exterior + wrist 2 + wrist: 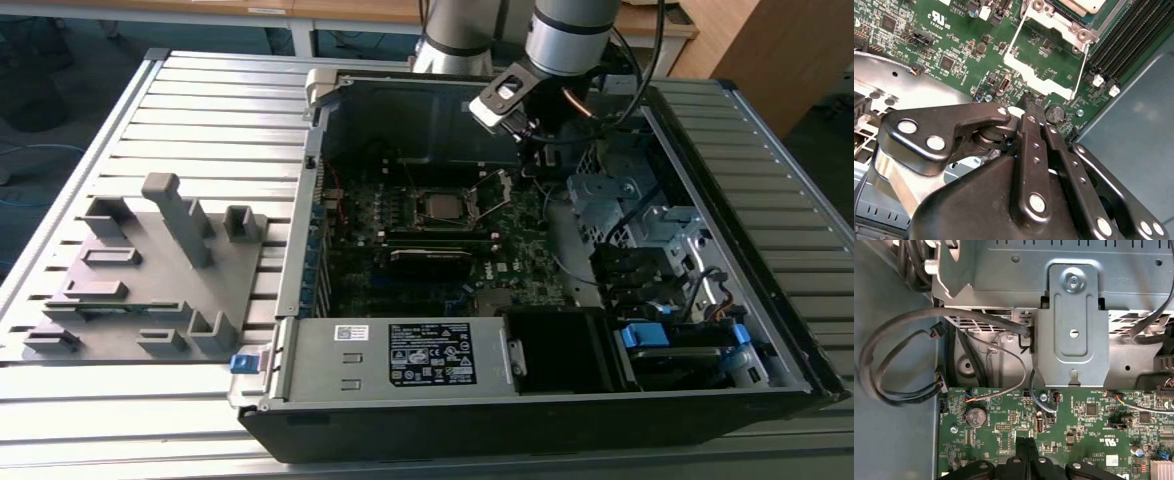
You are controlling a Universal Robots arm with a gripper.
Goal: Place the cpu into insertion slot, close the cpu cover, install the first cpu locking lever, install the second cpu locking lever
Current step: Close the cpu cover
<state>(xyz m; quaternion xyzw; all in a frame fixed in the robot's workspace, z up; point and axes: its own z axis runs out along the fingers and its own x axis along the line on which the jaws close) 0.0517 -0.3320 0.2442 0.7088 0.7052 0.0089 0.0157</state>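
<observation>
The gripper (1030, 103) is shut, and nothing is held. In the exterior view the cpu (447, 207) is seen in the insertion slot (418, 206), at about eight o'clock from the gripper. The cpu cover (1064, 89) is found open between them.

- The computer case is lying open-sided on the surface (200, 110), so free room is opening straight above the insertion slot (445, 207).
- Just beside the insertion slot, on the exterior view's right, the cpu cover (1016, 61) is lying swung open, with a wire lever (1082, 65) running along its edge and narrowing that approach.
- Past the cover from the slot, the gripper (1026, 446) is hanging low over the board, jaws closed, taking up that gap.
- Farther from the slot on the same side, a metal bracket (1069, 335) and looping cables (899, 365) are crowding the passage.
- Memory sticks (434, 243) are lying close along the slot's near side in the exterior view.
- The case wall (400, 115) is standing behind the slot, blocking sideways entry.
</observation>
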